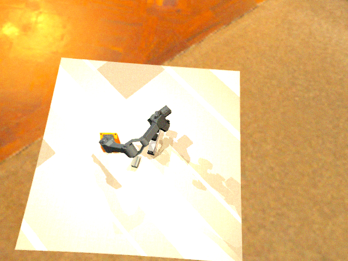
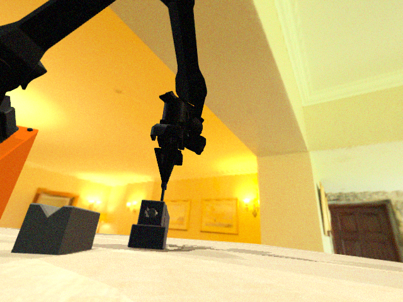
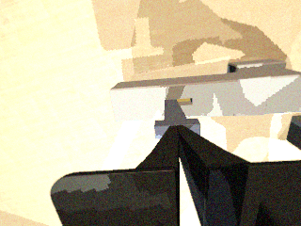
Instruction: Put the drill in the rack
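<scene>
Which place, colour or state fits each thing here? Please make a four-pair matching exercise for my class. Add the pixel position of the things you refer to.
Things
1. end effector (image 1: 154, 137) (image 2: 164, 187) (image 3: 176, 132)
2. rack (image 1: 136, 162) (image 2: 55, 230)
3. stepped block (image 1: 151, 147) (image 2: 147, 236) (image 3: 141, 97)
4. arm's mount (image 1: 118, 140) (image 2: 16, 159)

Descriptions
A. bright orange
B. round shape on its end face
C. shut, pointing downward
D. V-shaped notch across its top

Right pairs: 1-C, 2-D, 3-B, 4-A
</scene>
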Controlling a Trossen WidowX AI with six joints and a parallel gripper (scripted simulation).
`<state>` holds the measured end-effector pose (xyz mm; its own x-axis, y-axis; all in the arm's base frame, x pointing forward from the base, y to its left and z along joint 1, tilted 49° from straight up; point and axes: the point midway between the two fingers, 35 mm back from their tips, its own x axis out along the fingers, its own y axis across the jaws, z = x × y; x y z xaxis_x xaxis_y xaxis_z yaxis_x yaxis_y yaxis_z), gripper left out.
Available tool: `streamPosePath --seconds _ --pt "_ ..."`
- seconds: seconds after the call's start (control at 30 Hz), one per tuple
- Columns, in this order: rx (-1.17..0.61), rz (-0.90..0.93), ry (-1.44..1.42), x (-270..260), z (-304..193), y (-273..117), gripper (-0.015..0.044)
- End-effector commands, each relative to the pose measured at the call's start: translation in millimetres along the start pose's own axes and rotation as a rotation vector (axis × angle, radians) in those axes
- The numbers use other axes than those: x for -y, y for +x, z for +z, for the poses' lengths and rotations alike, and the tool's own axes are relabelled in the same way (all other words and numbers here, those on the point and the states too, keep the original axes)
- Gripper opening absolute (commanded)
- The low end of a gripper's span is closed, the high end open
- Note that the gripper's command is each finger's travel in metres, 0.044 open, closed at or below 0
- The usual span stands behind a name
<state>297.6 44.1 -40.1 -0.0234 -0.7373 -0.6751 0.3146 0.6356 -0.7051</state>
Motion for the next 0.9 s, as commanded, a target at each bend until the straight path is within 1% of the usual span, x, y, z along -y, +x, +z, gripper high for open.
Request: streamPosePath --seconds 0.0,0.87 --pt "0.000 -0.006 -0.006 0.9 -0.4 3.6 0.0000" --pt "0.000 -0.007 -0.006 1.0 0.3 12.7 0.0000"
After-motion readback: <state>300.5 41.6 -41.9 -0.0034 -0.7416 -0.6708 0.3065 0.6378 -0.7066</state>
